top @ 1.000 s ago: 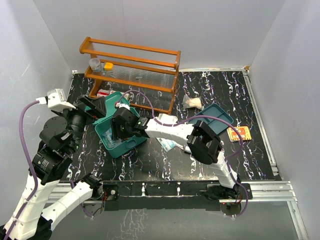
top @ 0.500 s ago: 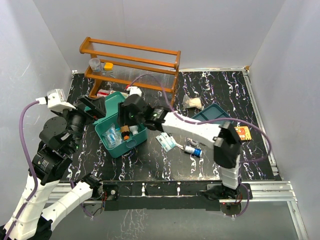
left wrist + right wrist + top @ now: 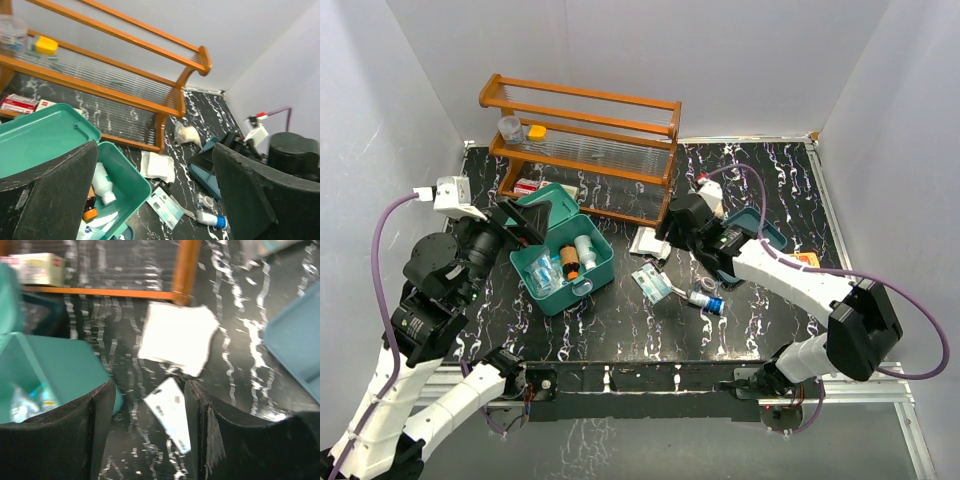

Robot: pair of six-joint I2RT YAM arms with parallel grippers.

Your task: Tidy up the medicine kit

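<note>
The medicine kit point(image 3: 599, 276) sits left of centre in the top view, lid raised, with small bottles point(image 3: 577, 255) and clear packets inside. The left gripper point(image 3: 155, 146) hangs over its lid, fingers spread wide and empty. To the kit's right, the right gripper point(image 3: 150, 390) hovers above a white gauze pad point(image 3: 177, 337) and a flat packet point(image 3: 170, 412), jaws parted, holding nothing. The wooden rack point(image 3: 580, 96) stands in the upper left.

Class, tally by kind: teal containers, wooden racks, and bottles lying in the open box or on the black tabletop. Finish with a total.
Teal containers: 2, the medicine kit and the darker tray
Wooden racks: 1, the rack
Bottles: 3, the white bottle and the brown orange-capped bottle in the kit, and the blue-capped bottle on the table
Total: 6
</note>
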